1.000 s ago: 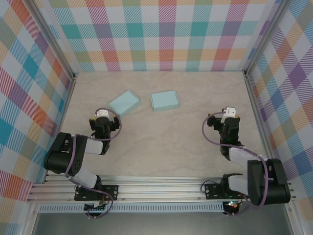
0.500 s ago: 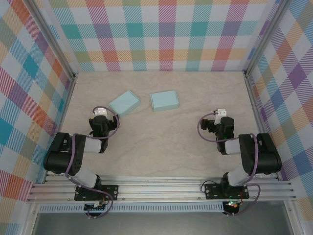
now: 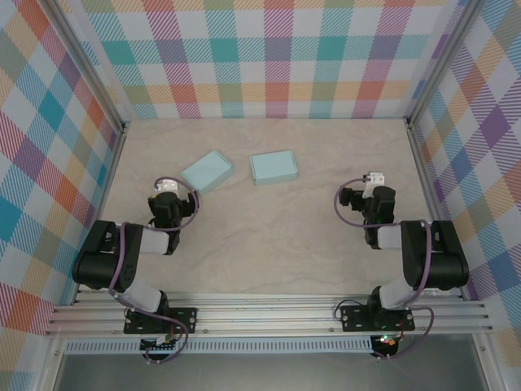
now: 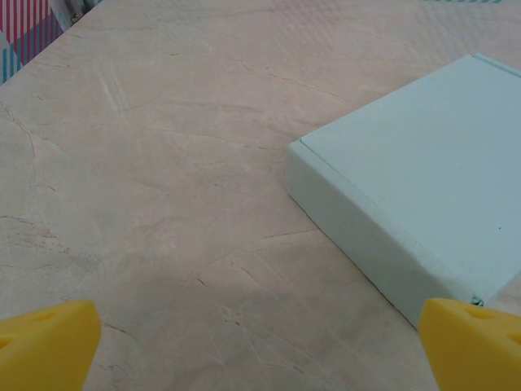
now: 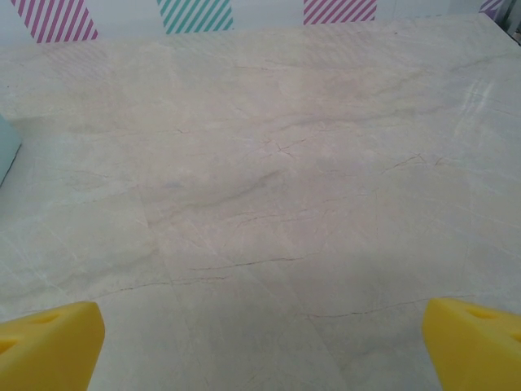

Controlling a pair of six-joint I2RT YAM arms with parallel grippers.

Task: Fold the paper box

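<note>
Well, tilted pale-blue flat paper box lies on beige marble-look table. 2nd pale-blue box sits just right of it, apart, squarer to the edges. L gripper is just near-left of the tilted box, not touching, yellow fingertips spread wide. R gripper is well right of it, fingertips likewise spread over bare tabletop.

R gripper: yellow fingertips spread wide at bottom corners, over table. At left, box edge; striped wall at top.
</note>
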